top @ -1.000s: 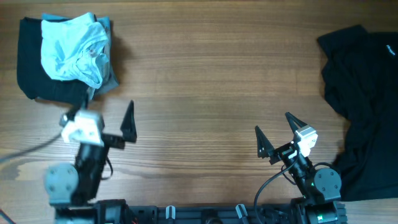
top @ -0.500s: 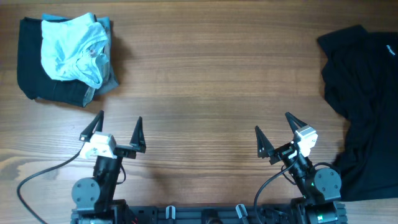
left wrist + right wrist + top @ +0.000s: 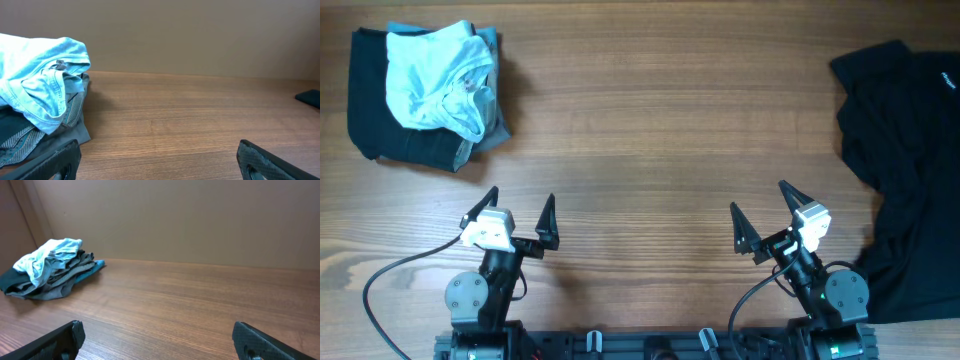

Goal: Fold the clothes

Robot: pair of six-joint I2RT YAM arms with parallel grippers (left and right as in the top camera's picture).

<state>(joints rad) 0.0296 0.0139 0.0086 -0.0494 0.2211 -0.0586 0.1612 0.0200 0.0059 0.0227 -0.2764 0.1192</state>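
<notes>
left fingers: spread wide apart, empty, above the bench near its front edge.
right fingers: spread wide apart, empty, near the black T-shirt.
light-blue T-shirt: crumpled atop a dark folded pile, far left.
black T-shirt: rumpled, right edge.

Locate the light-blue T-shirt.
Overhead view: the light-blue T-shirt lies crumpled on a dark clothes pile at the far left corner of the table, beyond the left end effector.

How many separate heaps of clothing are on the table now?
2. One stack, light-blue T-shirt on top, far left; the black T-shirt at the right edge. The stack's lower layers are partly hidden.
</notes>
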